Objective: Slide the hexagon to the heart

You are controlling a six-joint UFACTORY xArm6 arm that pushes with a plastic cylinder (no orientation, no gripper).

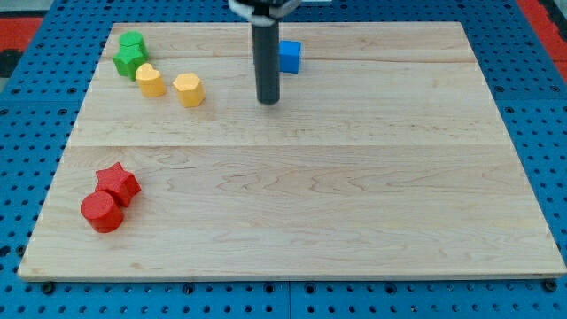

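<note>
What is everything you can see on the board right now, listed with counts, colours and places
green blocks: two, green, touching, top left corner; one looks star-shaped
yellow heart: one, yellow, just right of and below the green pair
yellow hexagon: one, yellow, right of the heart, a small gap between
blue block: one, blue, top centre, right of the rod
red star: one, red, lower left
red cylinder: one, red, touching the star, below it
wooden board: one, light wood
my tip: one, dark rod, right of the hexagon, touching no block

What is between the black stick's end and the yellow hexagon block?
Nothing: in the camera view, only bare wooden board lies between my tip and the yellow hexagon block.
</note>
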